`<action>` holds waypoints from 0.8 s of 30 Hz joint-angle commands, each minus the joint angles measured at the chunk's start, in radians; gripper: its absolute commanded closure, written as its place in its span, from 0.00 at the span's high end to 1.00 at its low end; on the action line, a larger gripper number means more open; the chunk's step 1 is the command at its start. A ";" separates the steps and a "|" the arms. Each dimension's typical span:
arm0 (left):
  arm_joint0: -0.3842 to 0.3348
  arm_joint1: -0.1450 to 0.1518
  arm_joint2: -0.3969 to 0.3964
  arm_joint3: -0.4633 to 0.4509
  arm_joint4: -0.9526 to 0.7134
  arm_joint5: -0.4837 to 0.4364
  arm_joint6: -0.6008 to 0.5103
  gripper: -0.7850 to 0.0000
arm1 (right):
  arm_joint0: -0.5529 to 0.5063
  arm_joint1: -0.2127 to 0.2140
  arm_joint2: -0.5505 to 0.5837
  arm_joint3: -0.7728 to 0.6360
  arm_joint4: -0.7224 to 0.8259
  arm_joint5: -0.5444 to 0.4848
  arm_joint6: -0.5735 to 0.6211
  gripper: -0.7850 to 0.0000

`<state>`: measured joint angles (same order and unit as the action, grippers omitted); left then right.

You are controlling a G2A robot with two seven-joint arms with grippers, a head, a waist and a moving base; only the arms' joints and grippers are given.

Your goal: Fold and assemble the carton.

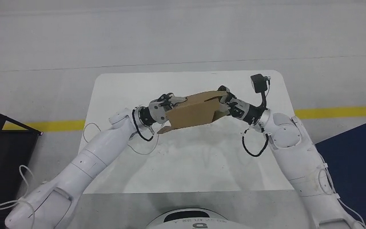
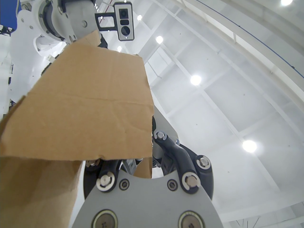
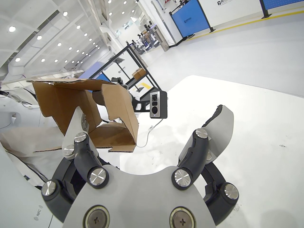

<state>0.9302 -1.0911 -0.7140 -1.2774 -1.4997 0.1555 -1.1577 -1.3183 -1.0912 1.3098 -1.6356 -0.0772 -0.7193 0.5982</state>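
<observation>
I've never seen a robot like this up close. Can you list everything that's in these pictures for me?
carton: one, brown cardboard, partly folded, held in the air above the table between the two grippers.
table: one, white, below the arms.
floor line: one, yellow, on the grey floor beside the table.
shelf frame: one, black, far off past the table.
box: one, small, brown, on that shelf frame.
partitions: several, blue, in the room behind.
left gripper: one, grey and black, shut on one end of the carton.
right gripper: one, grey and black, open, at the carton's other end.
wrist cameras: two, black, one on each arm.
</observation>
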 commanded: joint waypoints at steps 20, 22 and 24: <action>0.042 -0.043 -0.043 0.022 0.070 -0.015 0.012 0.00 | 0.059 -0.013 -0.101 -0.009 -0.117 0.121 -0.022 1.00; 0.049 -0.047 -0.053 0.032 0.067 -0.028 0.022 0.00 | 0.053 -0.011 -0.085 -0.004 -0.094 0.113 -0.029 1.00; 0.052 -0.048 -0.056 0.033 0.065 -0.032 0.026 0.00 | 0.045 -0.007 -0.058 0.002 -0.076 0.110 -0.039 1.00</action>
<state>0.9816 -1.1390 -0.7701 -1.2441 -1.4342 0.1235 -1.1322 -1.2698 -1.1000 1.2393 -1.6362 -0.1596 -0.6092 0.5634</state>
